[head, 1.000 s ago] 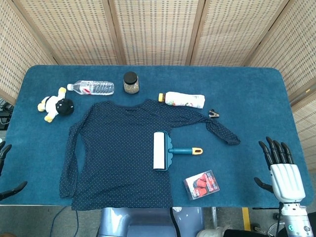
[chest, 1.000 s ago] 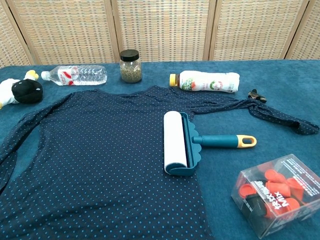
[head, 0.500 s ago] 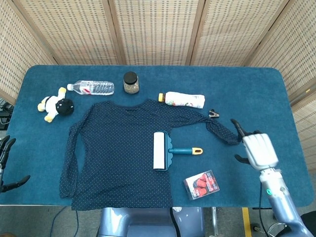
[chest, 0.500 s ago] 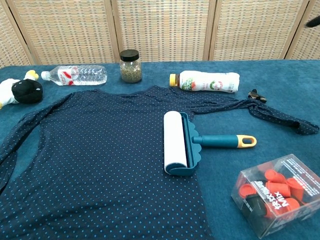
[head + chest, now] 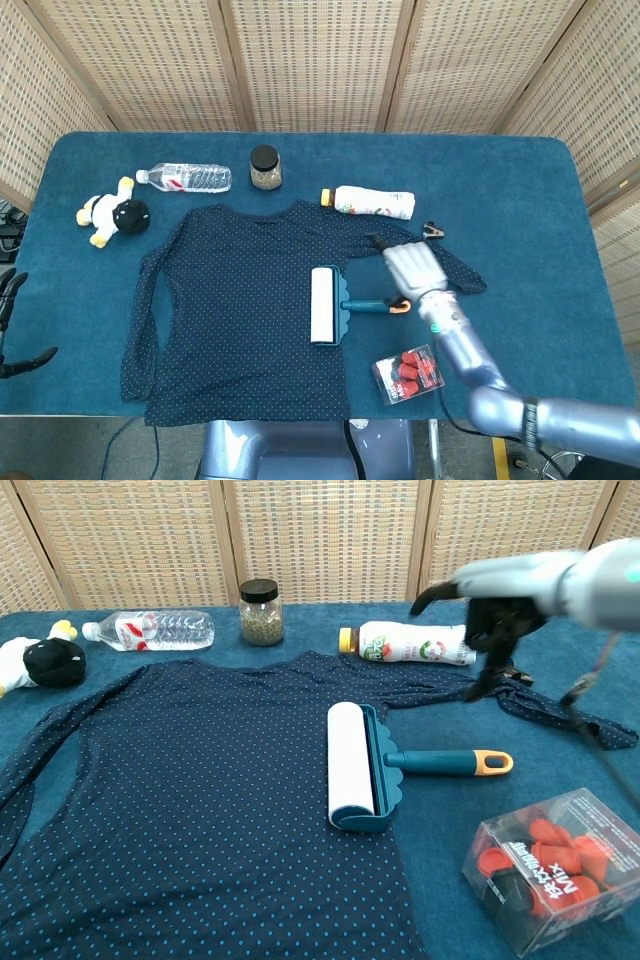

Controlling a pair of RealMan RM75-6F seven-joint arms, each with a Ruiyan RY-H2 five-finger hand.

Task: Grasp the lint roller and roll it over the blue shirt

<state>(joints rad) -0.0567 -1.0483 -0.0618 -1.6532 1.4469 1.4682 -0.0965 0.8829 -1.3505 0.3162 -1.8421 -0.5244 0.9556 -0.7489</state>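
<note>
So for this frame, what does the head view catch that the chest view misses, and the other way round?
Only the head view shows the left hand at the table's left edge, fingers apart and holding nothing. The chest view adds no object of its own; it shows the right hand raised over the shirt sleeve near the lint roller, not touching it. Both show the blue shirt, the water bottle, the jar and the box of red pieces.

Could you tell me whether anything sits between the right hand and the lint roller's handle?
Nothing visible does. The right hand hovers open above the table, over the shirt sleeve, and the lint roller lies to its left with its teal handle bare. The clear box of red pieces sits nearer the table's front edge, clear of the path.
</note>
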